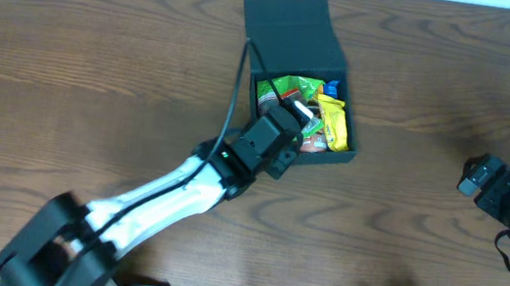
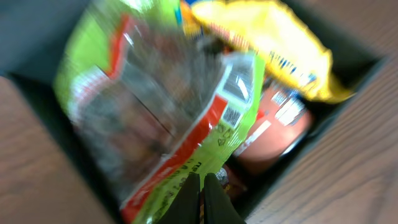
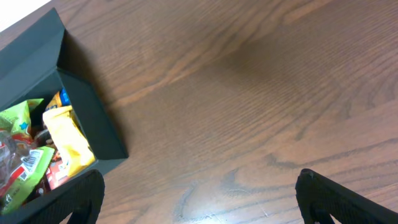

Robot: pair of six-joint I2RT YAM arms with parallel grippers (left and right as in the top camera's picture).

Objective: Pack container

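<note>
The dark teal container (image 1: 295, 30) stands open at the back middle of the table, its flap lid folded back. Inside lie a green packet with a clear window (image 1: 282, 89), a yellow packet (image 1: 334, 124) and a red-orange packet (image 1: 314, 143). My left gripper (image 1: 293, 118) hangs over the box's front left corner. In the left wrist view its fingers (image 2: 200, 180) are shut together just over the green packet's (image 2: 155, 99) lower edge, beside the yellow (image 2: 273, 43) and red-orange (image 2: 277, 124) packets. My right gripper (image 1: 473, 177) is wide open and empty (image 3: 199, 186), far to the right.
The brown wood table (image 1: 96, 73) carries nothing else in view. The right wrist view shows the container (image 3: 93, 124) at its left edge with the yellow packet (image 3: 68, 140) inside. The left arm slants from the front left up to the box.
</note>
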